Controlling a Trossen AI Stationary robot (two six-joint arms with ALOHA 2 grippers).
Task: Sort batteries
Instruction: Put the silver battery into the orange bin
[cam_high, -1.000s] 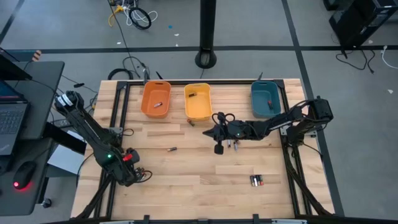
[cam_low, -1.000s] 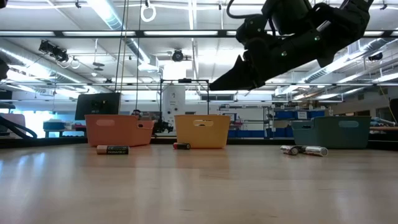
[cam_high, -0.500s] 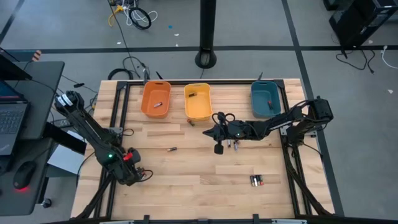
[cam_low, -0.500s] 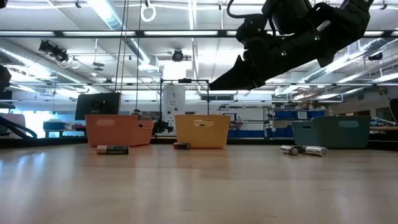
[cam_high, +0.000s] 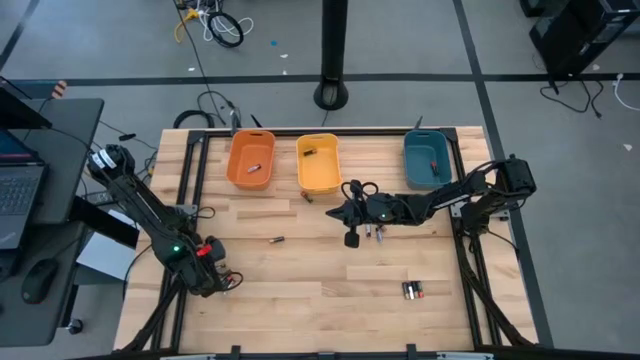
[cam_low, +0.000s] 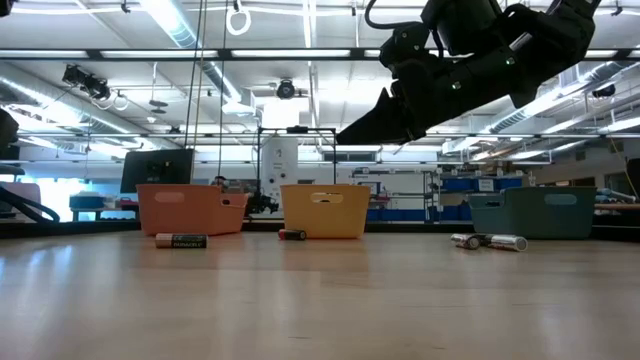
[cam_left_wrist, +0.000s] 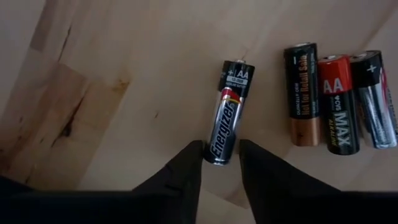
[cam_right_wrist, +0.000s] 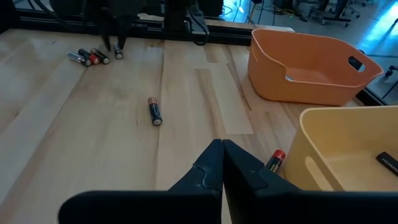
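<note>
My left hand (cam_left_wrist: 219, 152) sits low over the desk (cam_left_wrist: 124, 50), well apart from the yellow bin (cam_high: 320, 175), out toward the front corner on the bin's left. I have it there because a small cluster of batteries lies in that spot. My fingers (cam_left_wrist: 186, 165) are drawn in to a narrow gap that straddles the bottom end of the silver AA cell (cam_left_wrist: 227, 118), one on each flank. I judge they are not yet pressing on it, since a sliver of desk seems to show on one side. The cell lies flat, its plus end pointing away from my hand, so a pinch across its width should take it cleanly. Three more cells (cam_left_wrist: 339, 102) lie side by side just beside it, clear of my fingers, so I should lift only the one. My right hand (cam_right_wrist: 222, 152) waits pinched closed and empty, hovering just in front of the yellow bin, where a red-tipped cell (cam_right_wrist: 275, 160) lies against the bin's foot.
</note>
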